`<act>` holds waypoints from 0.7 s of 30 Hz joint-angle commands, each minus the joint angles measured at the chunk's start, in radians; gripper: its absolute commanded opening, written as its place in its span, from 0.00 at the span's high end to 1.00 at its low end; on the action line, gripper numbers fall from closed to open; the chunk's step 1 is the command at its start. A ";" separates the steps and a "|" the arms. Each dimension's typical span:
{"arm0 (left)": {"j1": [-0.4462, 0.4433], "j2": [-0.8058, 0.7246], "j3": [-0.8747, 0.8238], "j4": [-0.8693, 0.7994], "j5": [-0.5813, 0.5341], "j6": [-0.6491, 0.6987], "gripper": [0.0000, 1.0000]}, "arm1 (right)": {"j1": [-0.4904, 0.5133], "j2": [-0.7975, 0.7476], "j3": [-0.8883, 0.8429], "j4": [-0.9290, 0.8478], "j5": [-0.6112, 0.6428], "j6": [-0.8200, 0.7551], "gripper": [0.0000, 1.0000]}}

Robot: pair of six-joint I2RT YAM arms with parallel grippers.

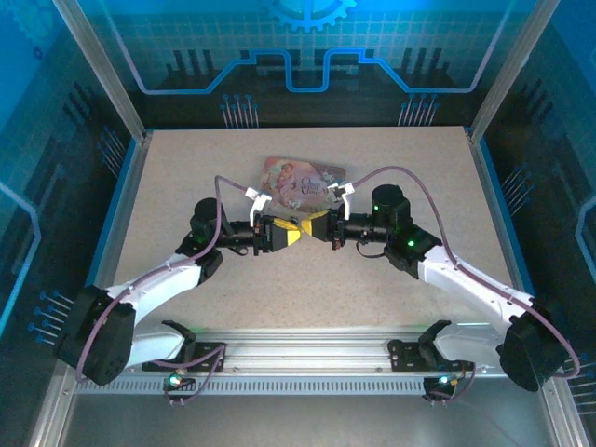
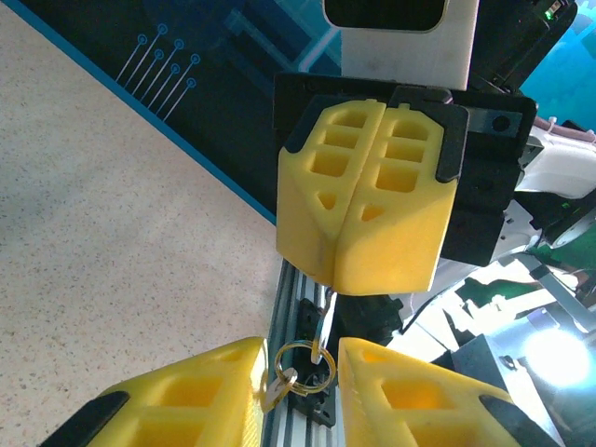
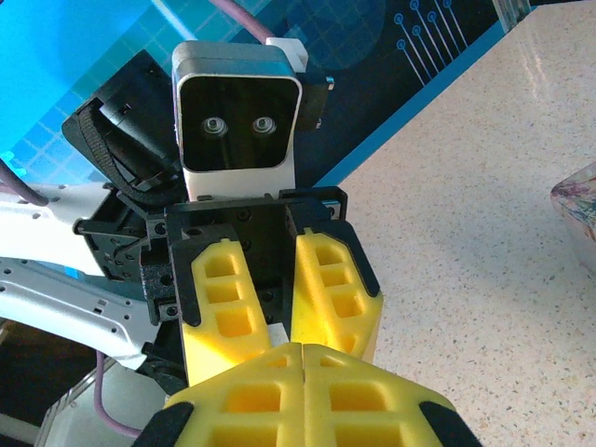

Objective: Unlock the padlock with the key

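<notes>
My right gripper is shut on the key, whose thin metal blade hangs below its yellow fingers. A gold ring hangs from the key and carries a second small key. My left gripper faces the right one tip to tip, jaws apart, with the ring in the gap. The second key lies against one left finger. From above, the left gripper and right gripper meet at mid-table. In the right wrist view my right gripper is shut, facing the left gripper. The padlock is out of view.
A pink picture-printed tin lies on the speckled table just behind the two grippers; its edge shows at the right of the right wrist view. A metal rail runs along the near edge.
</notes>
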 commanded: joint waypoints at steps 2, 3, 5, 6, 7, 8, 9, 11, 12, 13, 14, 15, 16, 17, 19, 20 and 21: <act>-0.005 0.019 -0.004 0.055 0.032 -0.026 0.79 | 0.008 0.007 -0.011 0.040 0.001 0.003 1.00; -0.006 0.018 -0.003 0.058 0.031 -0.025 0.82 | 0.006 0.008 -0.012 0.040 0.001 0.002 1.00; -0.005 0.018 -0.003 0.059 0.028 -0.022 0.85 | 0.008 0.009 -0.013 0.037 -0.002 0.000 1.00; -0.005 0.018 -0.003 0.059 0.028 -0.022 0.87 | 0.007 0.010 -0.012 0.035 -0.001 -0.002 1.00; -0.005 0.017 -0.003 0.059 0.028 -0.020 0.90 | 0.008 0.010 -0.013 0.034 0.000 -0.003 1.00; -0.005 0.017 -0.003 0.059 0.027 -0.020 0.95 | 0.008 0.009 -0.014 0.035 0.002 -0.004 1.00; -0.004 0.015 -0.004 0.058 0.025 -0.018 0.99 | 0.008 0.010 -0.014 0.034 0.002 -0.004 1.00; -0.005 0.009 -0.009 0.058 0.015 -0.011 1.00 | 0.008 0.012 -0.014 0.029 0.004 -0.004 1.00; -0.005 0.005 -0.013 0.053 0.009 -0.006 1.00 | 0.008 0.012 -0.013 0.028 0.007 -0.003 1.00; -0.004 -0.002 -0.017 0.048 0.002 -0.001 1.00 | 0.008 0.012 -0.013 0.023 0.015 0.000 1.00; -0.004 -0.009 -0.022 0.041 -0.005 0.004 1.00 | 0.008 0.013 -0.012 0.016 0.023 0.002 0.96; -0.003 -0.017 -0.027 0.032 -0.013 0.010 1.00 | 0.008 0.012 -0.011 0.011 0.028 0.004 0.90; -0.002 -0.028 -0.036 0.018 -0.023 0.020 1.00 | 0.008 0.011 -0.009 0.005 0.035 0.006 0.84; 0.000 -0.043 -0.045 -0.005 -0.036 0.033 1.00 | 0.008 0.008 -0.009 -0.001 0.043 0.007 0.80; 0.003 -0.078 -0.060 -0.075 -0.073 0.073 1.00 | 0.008 0.002 -0.008 -0.014 0.061 0.010 0.68; 0.003 -0.103 -0.064 -0.125 -0.095 0.100 1.00 | 0.008 -0.001 -0.007 -0.023 0.070 0.012 0.60; 0.003 -0.129 -0.071 -0.171 -0.121 0.127 1.00 | 0.007 -0.003 -0.004 -0.038 0.089 0.015 0.51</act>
